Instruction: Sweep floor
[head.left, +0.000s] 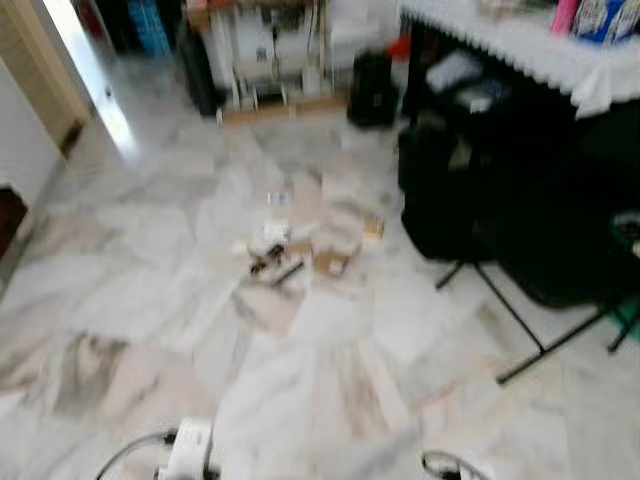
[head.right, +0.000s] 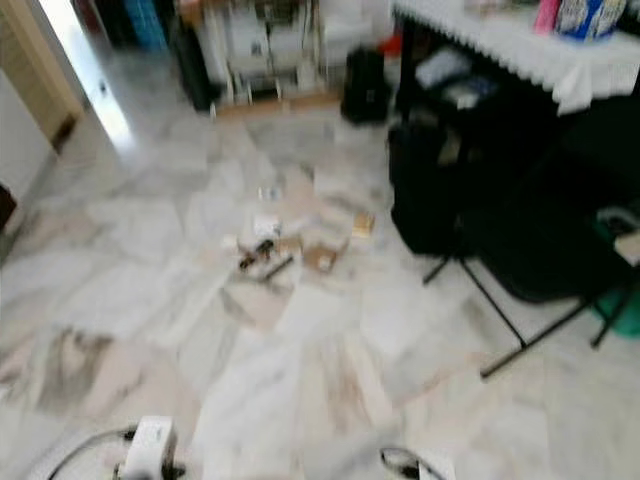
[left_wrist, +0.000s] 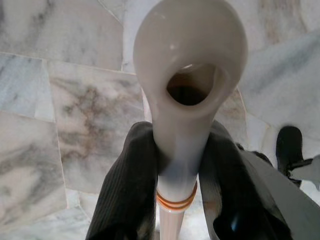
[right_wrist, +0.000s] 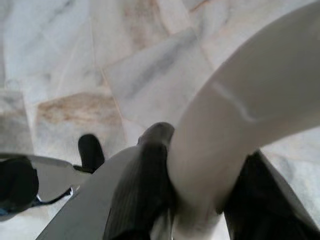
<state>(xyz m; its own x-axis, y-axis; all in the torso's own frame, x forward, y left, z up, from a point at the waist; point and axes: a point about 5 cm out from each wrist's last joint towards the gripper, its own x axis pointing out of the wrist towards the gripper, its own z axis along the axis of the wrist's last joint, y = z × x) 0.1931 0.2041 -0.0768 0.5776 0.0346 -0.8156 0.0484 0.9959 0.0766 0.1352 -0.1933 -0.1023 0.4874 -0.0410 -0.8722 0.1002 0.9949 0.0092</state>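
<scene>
The left gripper is clamping a white handle; the right gripper is gripping another white handle; litter is lying on the marble floor.

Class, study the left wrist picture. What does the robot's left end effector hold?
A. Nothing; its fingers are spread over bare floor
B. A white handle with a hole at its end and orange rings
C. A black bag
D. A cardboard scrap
B: the left end effector has its black fingers closed on the white handle, with orange rings just below the grip.

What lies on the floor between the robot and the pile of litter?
Bare marble floor, seen in the left eye view; the litter lies farther ahead.
</scene>
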